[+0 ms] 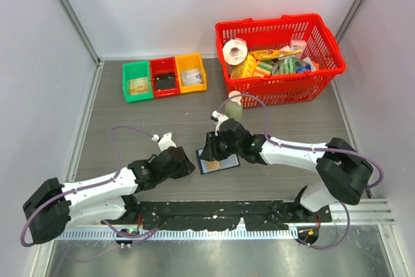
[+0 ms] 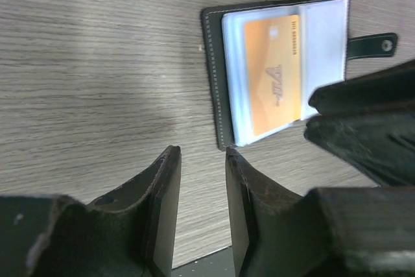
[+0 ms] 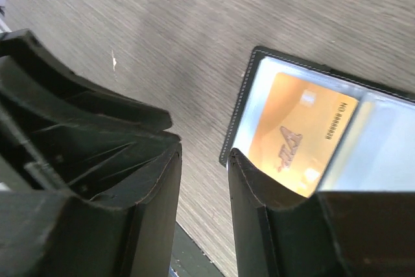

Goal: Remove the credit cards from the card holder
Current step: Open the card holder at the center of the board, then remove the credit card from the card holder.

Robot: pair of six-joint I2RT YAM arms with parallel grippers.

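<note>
Evidently the card holder (image 2: 324,37) is lying open and flat on the desk (image 2: 97,63) with its pale inner sleeve facing up. That is exposing one of the credit cards (image 2: 275,76), an orange one, which is sitting inside the clear pocket and is not yet drawn out. The holder is resting in the near middle of the desk, between the two arms and well apart from the red basket (image 1: 280,56) at the far right.

The right gripper (image 3: 204,150) is hovering low over the left part of the holder. I am judging that it is placed there either to pin the sleeve down or to get at the card's edge. Whether it is actually touching the sleeve, the views are not showing. Its fingers (image 3: 256,199) are standing only narrowly parted, with nothing between them.

The left gripper (image 2: 201,154) is sitting just left of the holder, near it but apart, and is aiming toward the black stitched edge. Its fingers (image 2: 165,199) are likewise slightly parted and gripping nothing. It is probably lined up to steady that side while the card is being worked loose.

Both arms are reaching low and nearly flat over the desk, their forearms angling inward from the near corners and their wrists converging on the holder.
</note>
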